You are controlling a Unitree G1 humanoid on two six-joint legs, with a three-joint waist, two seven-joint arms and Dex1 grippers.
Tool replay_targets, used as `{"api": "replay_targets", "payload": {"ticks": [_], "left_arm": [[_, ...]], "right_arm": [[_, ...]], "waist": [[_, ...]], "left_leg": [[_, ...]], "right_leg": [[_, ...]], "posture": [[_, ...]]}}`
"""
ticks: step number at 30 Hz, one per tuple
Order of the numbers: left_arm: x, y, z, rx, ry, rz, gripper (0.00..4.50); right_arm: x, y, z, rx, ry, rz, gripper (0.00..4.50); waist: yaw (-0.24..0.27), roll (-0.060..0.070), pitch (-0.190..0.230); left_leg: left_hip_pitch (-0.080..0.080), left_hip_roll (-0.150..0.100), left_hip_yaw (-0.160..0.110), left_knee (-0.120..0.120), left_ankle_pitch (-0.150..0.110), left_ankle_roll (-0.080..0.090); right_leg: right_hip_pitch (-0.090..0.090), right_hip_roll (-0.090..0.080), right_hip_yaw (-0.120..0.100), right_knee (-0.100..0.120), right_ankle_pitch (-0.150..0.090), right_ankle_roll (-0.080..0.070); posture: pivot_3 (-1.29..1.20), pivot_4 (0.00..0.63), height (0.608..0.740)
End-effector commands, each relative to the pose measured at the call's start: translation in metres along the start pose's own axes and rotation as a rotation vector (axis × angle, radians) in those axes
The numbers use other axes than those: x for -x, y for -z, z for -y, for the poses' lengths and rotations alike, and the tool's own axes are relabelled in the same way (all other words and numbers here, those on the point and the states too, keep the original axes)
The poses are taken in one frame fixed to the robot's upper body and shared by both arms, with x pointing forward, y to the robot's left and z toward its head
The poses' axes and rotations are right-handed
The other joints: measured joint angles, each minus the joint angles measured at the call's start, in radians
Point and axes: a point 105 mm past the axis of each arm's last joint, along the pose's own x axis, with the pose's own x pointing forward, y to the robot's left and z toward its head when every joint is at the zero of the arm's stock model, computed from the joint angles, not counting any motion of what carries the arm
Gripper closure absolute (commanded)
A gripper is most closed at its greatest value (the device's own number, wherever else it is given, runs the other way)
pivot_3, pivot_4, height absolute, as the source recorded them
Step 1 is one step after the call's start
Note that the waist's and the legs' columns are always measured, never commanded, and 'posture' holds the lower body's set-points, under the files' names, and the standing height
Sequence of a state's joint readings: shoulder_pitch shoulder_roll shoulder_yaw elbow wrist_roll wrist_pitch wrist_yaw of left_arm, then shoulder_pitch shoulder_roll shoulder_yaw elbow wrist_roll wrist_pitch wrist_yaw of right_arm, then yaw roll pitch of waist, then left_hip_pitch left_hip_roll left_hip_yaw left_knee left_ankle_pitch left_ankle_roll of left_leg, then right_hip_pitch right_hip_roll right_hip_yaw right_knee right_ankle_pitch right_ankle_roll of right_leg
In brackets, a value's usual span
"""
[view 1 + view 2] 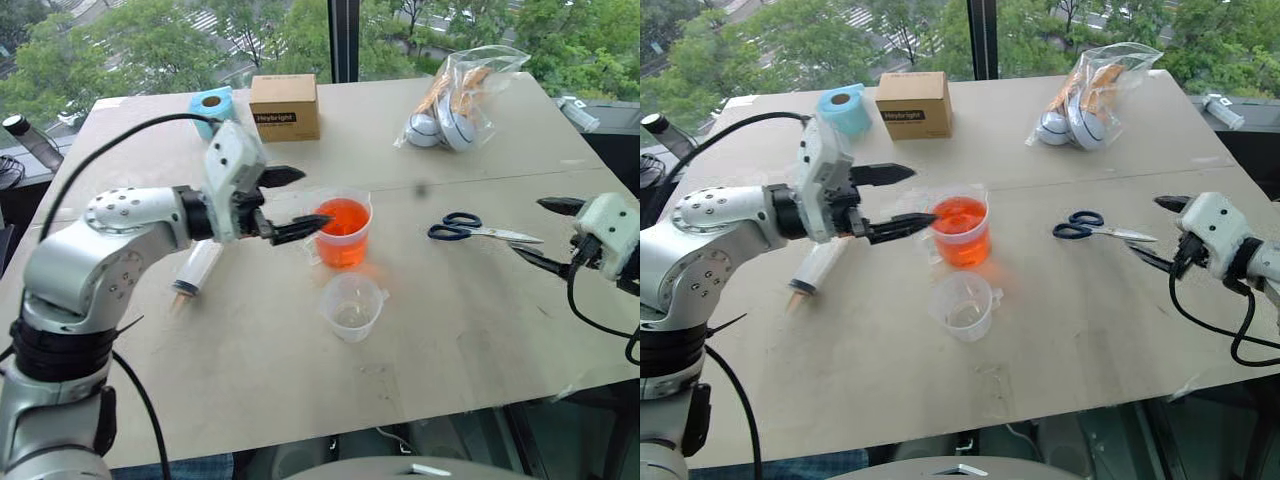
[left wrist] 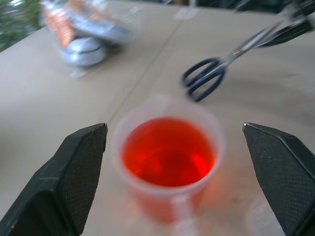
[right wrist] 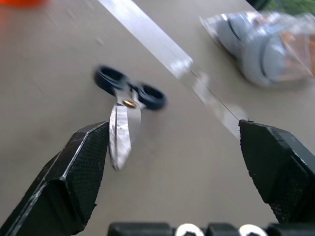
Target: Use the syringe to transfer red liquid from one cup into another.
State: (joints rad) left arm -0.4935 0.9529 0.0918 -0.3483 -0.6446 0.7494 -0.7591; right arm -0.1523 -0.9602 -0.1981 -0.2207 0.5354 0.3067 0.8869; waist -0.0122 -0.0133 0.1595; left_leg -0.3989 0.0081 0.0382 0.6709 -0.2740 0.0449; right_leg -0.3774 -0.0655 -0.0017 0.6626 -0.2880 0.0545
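Observation:
The taller clear cup [image 1: 345, 235] stands at mid-table, holding red liquid [image 2: 167, 152] nearly to its brim. My left gripper [image 1: 308, 200] is open, up and to the left of this cup, touching nothing. Just in front of it stands the shorter clear cup [image 1: 352, 305], which looks empty. The syringe [image 1: 196, 270] lies flat on the table under my left forearm, partly hidden, with its orange tip toward the front edge. Far to the right, my right gripper [image 1: 550, 235] is open and empty, pointing at the scissors.
Blue-handled scissors [image 1: 470, 230] lie right of the cups. At the back are a cardboard box [image 1: 284, 105], a blue tape roll [image 1: 212, 104] and a plastic bag [image 1: 455, 95] of items. The table's front edge [image 1: 400, 415] is near.

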Motion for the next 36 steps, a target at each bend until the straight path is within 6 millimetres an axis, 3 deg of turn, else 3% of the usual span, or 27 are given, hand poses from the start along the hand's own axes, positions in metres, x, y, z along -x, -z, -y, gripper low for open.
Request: {"api": "replay_targets", "payload": {"ticks": [1, 4, 8, 11, 14, 22, 28, 36], "left_arm": [[0.025, 0.009, -0.027, -0.046, -0.152, -0.056, 0.00], [0.033, 0.016, -0.030, -0.044, -0.195, -0.079, 0.00], [0.037, 0.015, -0.022, -0.042, -0.189, -0.064, 0.00], [0.041, 0.016, -0.020, -0.030, -0.196, -0.061, 0.00], [0.047, 0.022, -0.021, -0.021, -0.211, -0.092, 0.00], [0.058, 0.054, -0.039, 0.070, -0.361, -0.260, 0.00], [0.069, 0.083, -0.044, 0.221, -0.423, -0.430, 0.00], [0.061, 0.097, -0.045, 0.338, -0.452, -0.531, 0.00]], "right_arm": [[-0.005, -0.036, -0.013, -0.041, -0.100, 0.127, 0.09], [-0.003, -0.010, 0.009, 0.010, -0.011, -0.005, 0.09], [0.019, 0.039, 0.038, 0.121, 0.076, -0.266, 0.09], [0.035, 0.049, 0.046, 0.181, 0.054, -0.343, 0.09], [0.026, 0.021, 0.037, 0.093, 0.001, -0.172, 0.09], [0.000, -0.078, -0.039, -0.165, -0.379, 0.280, 0.09], [-0.005, -0.118, -0.063, -0.121, -0.494, 0.349, 0.09], [-0.008, -0.136, -0.074, -0.069, -0.509, 0.350, 0.09]], "waist": [[-0.001, 0.000, 0.000], [0.007, -0.002, 0.000], [0.030, -0.004, 0.001], [0.029, -0.003, 0.001], [0.008, -0.003, 0.001], [0.000, -0.003, 0.001], [0.009, -0.004, 0.001], [0.010, -0.004, 0.001]], "left_leg": [[0.000, 0.000, 0.000, 0.000, 0.000, 0.000], [-0.001, -0.001, 0.000, 0.000, -0.001, 0.002], [-0.003, -0.002, 0.000, 0.002, -0.002, 0.004], [-0.004, -0.003, 0.000, 0.002, -0.002, 0.004], [-0.003, -0.002, 0.000, 0.002, -0.002, 0.004], [-0.001, 0.000, 0.000, 0.001, -0.002, 0.004], [-0.003, -0.001, -0.002, 0.001, -0.002, 0.004], [-0.003, -0.002, -0.003, 0.001, -0.002, 0.004]], "right_leg": [[0.000, 0.000, 0.000, 0.000, 0.000, 0.000], [-0.001, -0.002, -0.001, -0.001, 0.000, 0.000], [-0.001, -0.004, -0.003, -0.002, 0.000, 0.000], [-0.002, -0.005, -0.003, -0.002, 0.000, 0.000], [-0.001, -0.003, -0.002, -0.001, 0.000, 0.000], [0.000, -0.003, -0.001, 0.000, 0.000, 0.000], [-0.001, -0.005, -0.003, -0.001, 0.000, 0.000], [-0.001, -0.005, -0.004, 0.000, 0.000, 0.000]], "posture": [[0.00, 0.150, 0.740], [0.00, 0.150, 0.740], [0.00, 0.150, 0.740], [0.00, 0.150, 0.740], [0.00, 0.150, 0.740], [0.00, 0.150, 0.740], [0.00, 0.150, 0.740], [0.00, 0.150, 0.740]]}}
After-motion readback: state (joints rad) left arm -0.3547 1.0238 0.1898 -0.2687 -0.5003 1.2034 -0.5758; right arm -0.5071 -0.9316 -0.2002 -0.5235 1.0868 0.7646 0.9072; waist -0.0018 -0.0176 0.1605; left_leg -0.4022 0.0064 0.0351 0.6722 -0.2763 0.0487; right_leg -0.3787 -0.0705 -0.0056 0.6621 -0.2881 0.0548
